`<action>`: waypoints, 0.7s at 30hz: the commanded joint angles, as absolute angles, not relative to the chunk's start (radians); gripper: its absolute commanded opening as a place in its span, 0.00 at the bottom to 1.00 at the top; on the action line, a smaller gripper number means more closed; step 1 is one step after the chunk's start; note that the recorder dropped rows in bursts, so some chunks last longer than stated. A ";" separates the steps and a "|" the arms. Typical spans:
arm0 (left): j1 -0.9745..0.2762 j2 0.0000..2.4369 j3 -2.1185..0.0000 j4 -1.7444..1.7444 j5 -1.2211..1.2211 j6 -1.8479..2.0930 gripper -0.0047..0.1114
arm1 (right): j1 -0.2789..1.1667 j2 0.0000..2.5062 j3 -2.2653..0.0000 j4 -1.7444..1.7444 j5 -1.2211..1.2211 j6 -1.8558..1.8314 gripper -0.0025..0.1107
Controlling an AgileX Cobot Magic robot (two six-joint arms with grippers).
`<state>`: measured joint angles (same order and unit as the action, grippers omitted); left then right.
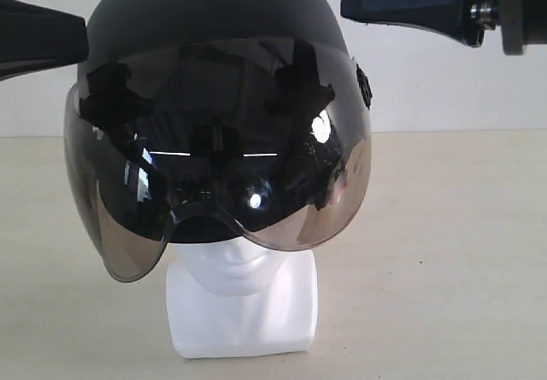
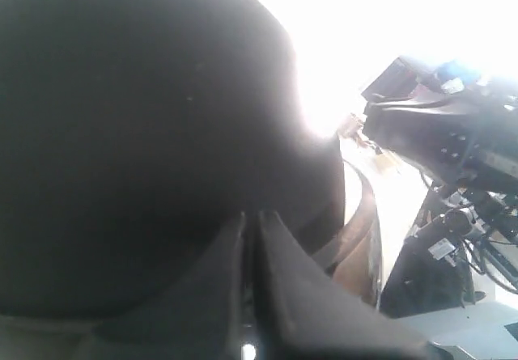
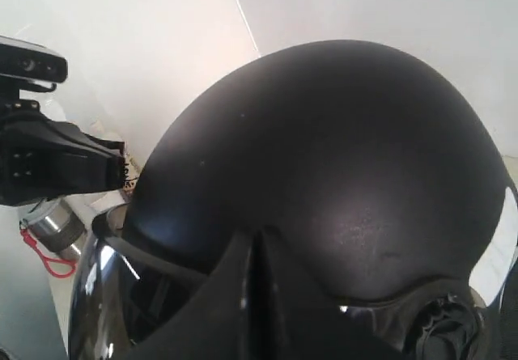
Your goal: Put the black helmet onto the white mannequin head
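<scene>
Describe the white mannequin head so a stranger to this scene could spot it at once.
Over the pale table, centre of the exterior view, looms the black helmet with its smoky visor. Just below the visor's edge shows the white mannequin head: chin, neck and squarish base. It is the only white object standing there; everything above it is dark.

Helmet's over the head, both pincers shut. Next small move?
Probably ease the left pincer sideways off the black helmet: the helmet already sits over the white mannequin head, visor covering the face, and the shut pincer tip rests at its shell, gripping nothing.
</scene>
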<state>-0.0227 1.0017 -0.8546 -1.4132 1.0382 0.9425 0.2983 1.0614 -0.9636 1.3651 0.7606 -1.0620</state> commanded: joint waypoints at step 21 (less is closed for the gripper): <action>-0.025 0.984 -0.848 -1.365 1.104 0.935 0.08 | 0.452 1.120 -0.965 1.267 0.703 -0.998 0.02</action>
